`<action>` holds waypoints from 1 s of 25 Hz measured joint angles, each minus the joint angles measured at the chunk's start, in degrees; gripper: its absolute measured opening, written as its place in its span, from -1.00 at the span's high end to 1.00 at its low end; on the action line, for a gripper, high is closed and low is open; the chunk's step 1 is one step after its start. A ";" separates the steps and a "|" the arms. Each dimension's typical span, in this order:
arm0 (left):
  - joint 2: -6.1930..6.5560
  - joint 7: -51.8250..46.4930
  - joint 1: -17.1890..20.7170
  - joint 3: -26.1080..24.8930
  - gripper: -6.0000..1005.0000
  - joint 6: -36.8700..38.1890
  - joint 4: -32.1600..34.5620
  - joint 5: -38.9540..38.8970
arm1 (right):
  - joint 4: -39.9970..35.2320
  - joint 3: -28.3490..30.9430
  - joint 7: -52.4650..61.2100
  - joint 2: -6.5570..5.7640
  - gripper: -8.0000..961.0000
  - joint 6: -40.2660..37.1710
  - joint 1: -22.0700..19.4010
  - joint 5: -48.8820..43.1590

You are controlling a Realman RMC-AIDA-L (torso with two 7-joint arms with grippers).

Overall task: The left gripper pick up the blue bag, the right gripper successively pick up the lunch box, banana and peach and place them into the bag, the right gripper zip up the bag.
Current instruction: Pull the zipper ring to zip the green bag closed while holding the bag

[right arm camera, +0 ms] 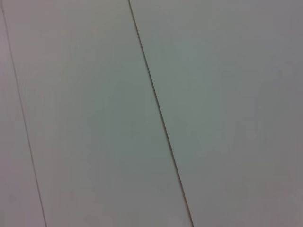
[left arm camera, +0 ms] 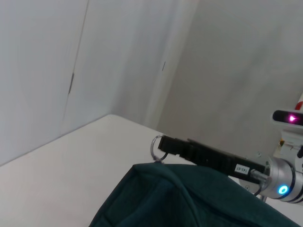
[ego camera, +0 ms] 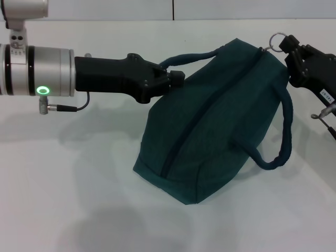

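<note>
Above the white table (ego camera: 63, 210), my left gripper (ego camera: 176, 79) clamped one handle of the blue bag (ego camera: 210, 126), holding it raised, while my right gripper (ego camera: 286, 44) pinched the zip pull ring (ego camera: 277, 41) at the far end, apparently finishing the zip-up step; release appeared to be next.

Bag (ego camera: 210, 126) btwn left tool (ego camera: 176, 79); right tool (ego camera: 287, 48).

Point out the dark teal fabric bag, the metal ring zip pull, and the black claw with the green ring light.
dark teal fabric bag (ego camera: 220, 121), head view, on its side panel.
metal ring zip pull (ego camera: 277, 41), head view, on the ring's rim.
left gripper (ego camera: 177, 77), head view, fingertips clamped on the rope handle.
</note>
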 joint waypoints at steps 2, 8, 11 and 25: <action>0.01 0.36 0.01 -0.05 0.96 0.02 -0.09 -0.05 | -0.02 -0.30 -0.12 0.00 0.95 -0.51 0.01 -0.43; -0.06 0.64 -0.16 -0.20 0.99 0.07 -0.16 -0.18 | -0.02 -0.08 -0.26 0.03 0.83 -5.09 -0.86 -1.07; -0.18 0.76 0.18 -1.08 0.99 0.18 -0.17 -0.27 | 0.00 0.61 -0.11 -0.02 0.57 -5.89 -1.38 -0.73; -1.61 1.48 0.49 -5.59 0.99 3.57 -1.03 -0.26 | 7.44 4.27 -0.46 -1.38 0.03 -4.54 0.71 -3.35</action>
